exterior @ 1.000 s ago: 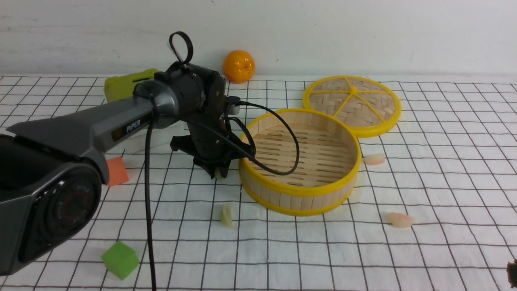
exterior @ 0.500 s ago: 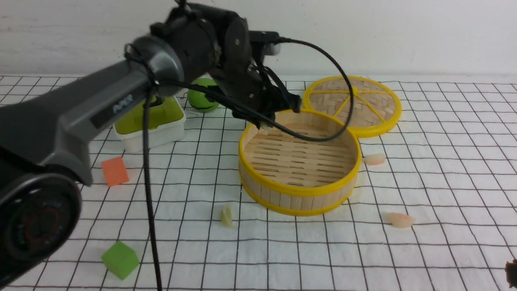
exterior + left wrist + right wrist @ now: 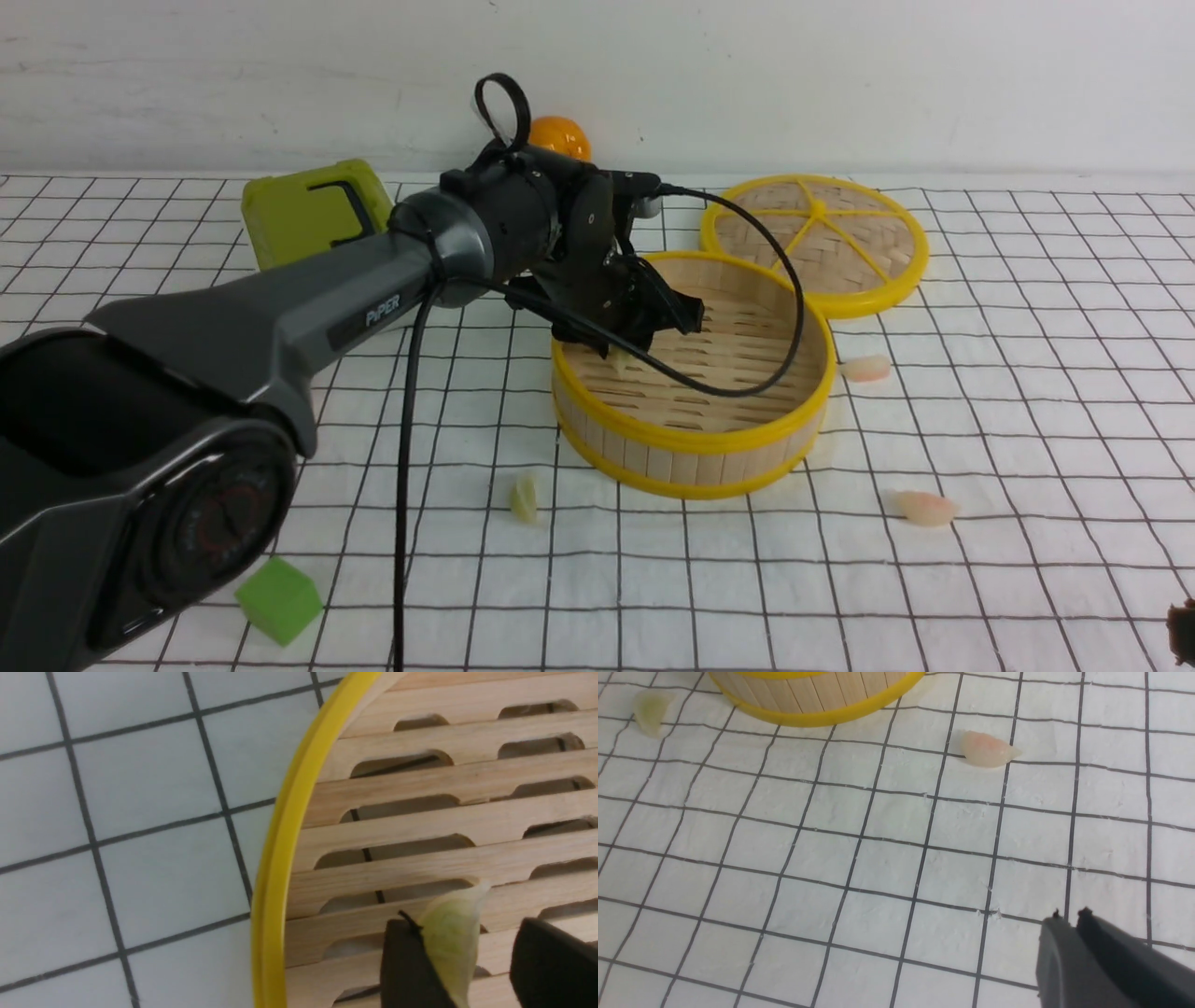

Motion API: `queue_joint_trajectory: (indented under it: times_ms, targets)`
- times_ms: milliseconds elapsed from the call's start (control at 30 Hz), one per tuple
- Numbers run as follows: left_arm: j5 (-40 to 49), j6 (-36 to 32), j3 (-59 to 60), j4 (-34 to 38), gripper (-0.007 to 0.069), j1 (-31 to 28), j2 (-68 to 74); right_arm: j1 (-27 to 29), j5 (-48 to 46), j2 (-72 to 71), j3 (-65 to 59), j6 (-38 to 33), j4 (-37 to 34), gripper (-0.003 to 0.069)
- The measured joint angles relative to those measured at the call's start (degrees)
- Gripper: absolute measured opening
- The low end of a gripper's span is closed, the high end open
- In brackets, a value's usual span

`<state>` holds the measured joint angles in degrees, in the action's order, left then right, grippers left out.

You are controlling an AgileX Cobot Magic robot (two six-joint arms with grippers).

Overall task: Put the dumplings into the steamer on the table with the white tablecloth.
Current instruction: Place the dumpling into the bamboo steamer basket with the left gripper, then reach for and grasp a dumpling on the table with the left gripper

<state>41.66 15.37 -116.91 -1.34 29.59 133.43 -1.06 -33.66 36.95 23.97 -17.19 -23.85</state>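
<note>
The steamer (image 3: 691,439), a round bamboo basket with yellow rims, stands mid-table on the white tablecloth (image 3: 1027,448). My left gripper (image 3: 624,353) reaches down inside the basket near its left wall. In the left wrist view the left gripper (image 3: 467,927) is open. A pale green dumpling (image 3: 451,938) leans against one finger, and a gap shows between it and the other finger (image 3: 551,961), just above the slatted floor (image 3: 420,826). On the cloth lie a second green dumpling (image 3: 524,497) and two pinkish dumplings (image 3: 866,367) (image 3: 926,508). My right gripper (image 3: 1069,914) is shut and empty, high over the cloth.
The woven lid (image 3: 814,241) lies flat behind the steamer, touching its rim. An orange (image 3: 557,135) sits at the back by the wall, a lime-green box (image 3: 313,210) at the back left, and a green cube (image 3: 278,599) at the front left.
My left arm lifted a green dumpling off the cloth left of the steamer, swung it over the rim and came down inside. Its jaws have opened. The right arm has not moved.
</note>
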Motion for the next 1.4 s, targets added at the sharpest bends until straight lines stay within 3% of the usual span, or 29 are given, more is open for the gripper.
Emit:
queue_joint_trajectory:
  times_ms: [133, 167, 367, 500, 633, 700, 900, 1133, 1233, 1400]
  targets:
    - [3.58, 0.51, -0.8, 0.0, 0.0393, 0.0, -0.71, 0.0, 0.0, 0.0, 0.0, 0.0, 0.0, 0.0042]
    - [8.75, 0.59, -2.23, 0.0, 0.0405, 0.0, -1.87, 0.0, 0.0, 0.0, 0.0, 0.0, 0.0, 0.0042]
    - [24.57, 1.19, -6.85, -6.24, 0.0385, 0.0, -10.36, 0.0, 0.0, 0.0, 0.0, 0.0, -0.37, 0.0043]
    - [28.43, 2.55, -3.73, -7.96, 0.0347, -0.11, -13.75, 0.0, -0.05, -0.15, 0.0, 0.0, -1.95, 0.0048]
    - [28.57, 2.86, 4.49, -4.75, 0.0321, -0.05, -14.58, 0.0, -0.1, -1.21, -0.06, 0.0, -2.11, 0.0051]
    - [25.16, 3.05, 13.14, -2.48, 0.0307, -0.05, -15.08, 0.0, -0.1, -2.08, -0.1, 0.0, -2.11, 0.0055]
    - [14.19, 5.86, 24.29, -2.31, 0.0302, -0.05, -16.11, 0.0, -0.05, -2.25, -0.37, 0.0, -2.17, 0.006]
    - [8.82, 7.5, 26.64, -2.31, 0.0251, -0.05, -13.77, 0.0, -0.05, -2.25, -0.37, 0.0, -2.17, 0.0066]
    - [8.15, 6.5, 26.64, -2.03, 0.0146, -0.05, -12.6, 0.0, -0.05, -2.25, -0.37, 0.0, -2.17, 0.0066]
    - [9.29, 4.76, 26.23, -1.57, 0.0138, -0.05, -12.99, 0.0, -0.05, -2.25, -0.37, 0.0, -2.17, 0.0066]
